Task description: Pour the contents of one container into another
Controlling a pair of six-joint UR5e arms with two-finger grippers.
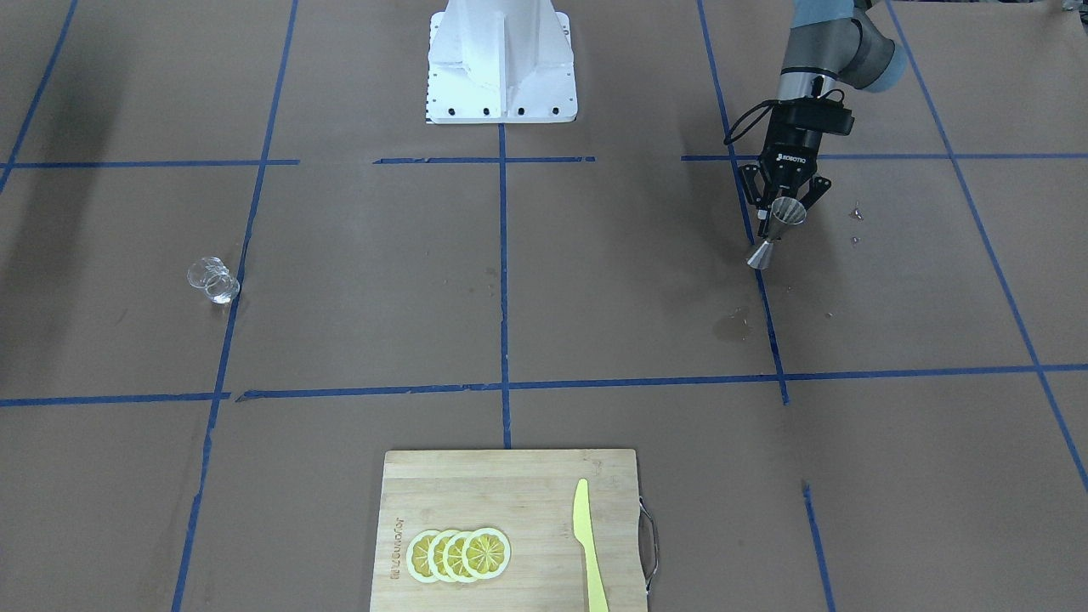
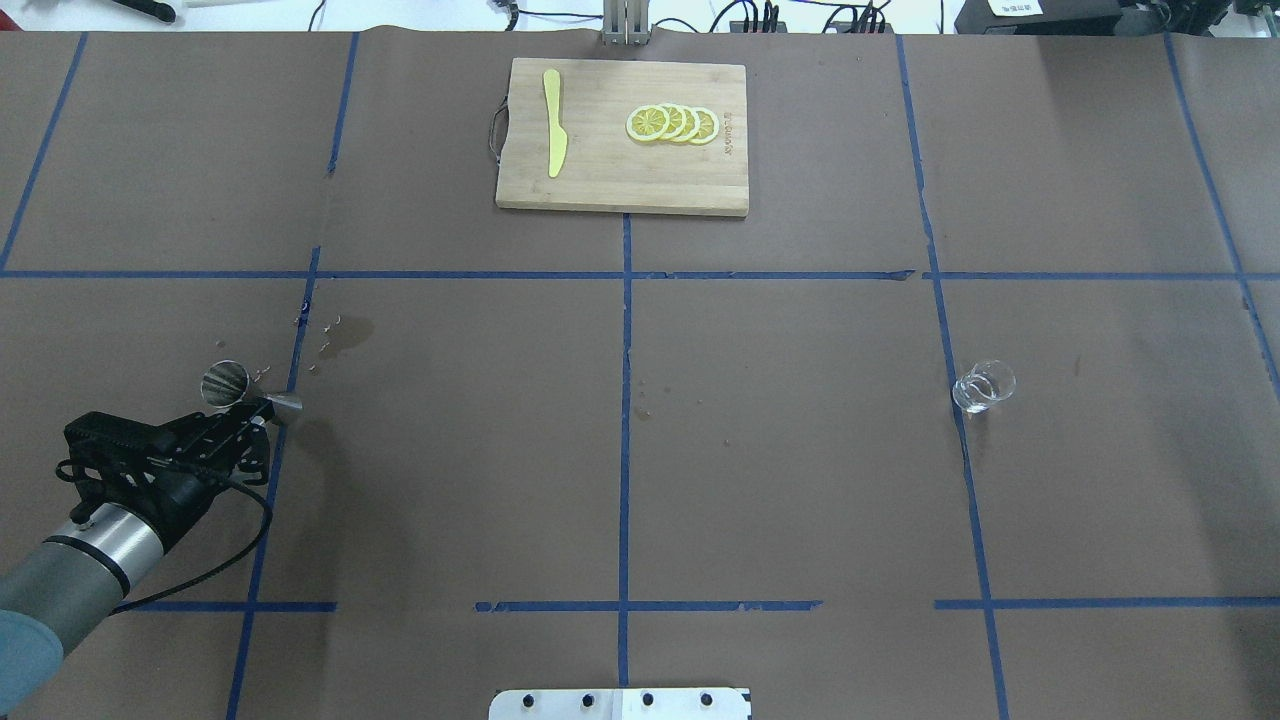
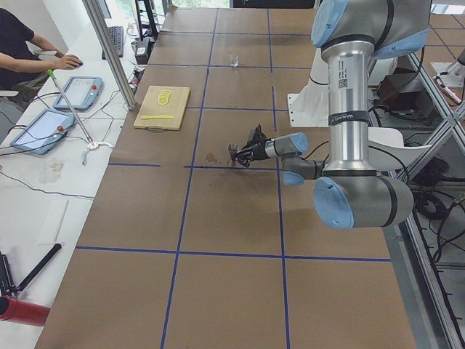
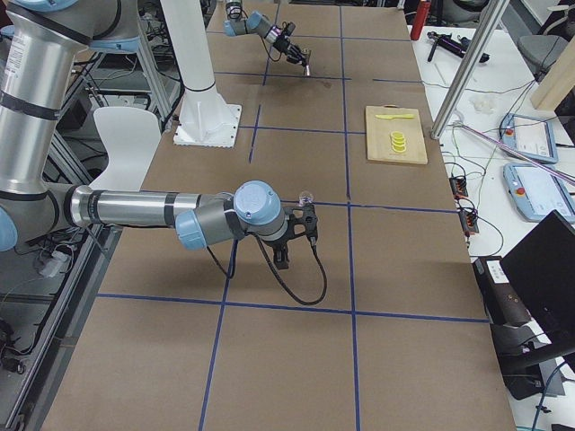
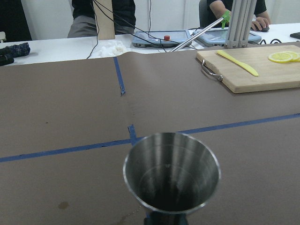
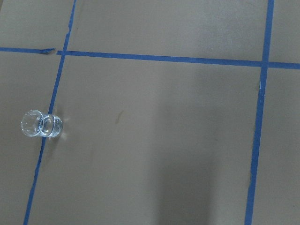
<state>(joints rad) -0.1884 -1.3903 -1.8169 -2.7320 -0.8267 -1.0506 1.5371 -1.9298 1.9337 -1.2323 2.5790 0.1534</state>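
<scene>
The clear glass (image 2: 983, 387) stands upright and alone on a blue tape line on the table's right half; it also shows in the front view (image 1: 212, 280) and at the left of the right wrist view (image 6: 41, 124). On the far left, my left gripper (image 2: 248, 408) is shut on the steel jigger (image 2: 250, 393). The jigger (image 1: 775, 231) is tilted, low over the table. Its open mouth (image 5: 171, 172) fills the bottom of the left wrist view. My right gripper (image 4: 282, 259) shows only in the right side view, short of the glass. It is open.
A wooden cutting board (image 2: 600, 170) with lemon slices (image 2: 672, 123) and a yellow knife (image 2: 554, 135) lies at the far middle edge. A wet stain (image 2: 350, 335) marks the paper just beyond the jigger. Operators sit at the bench beyond the table's far edge.
</scene>
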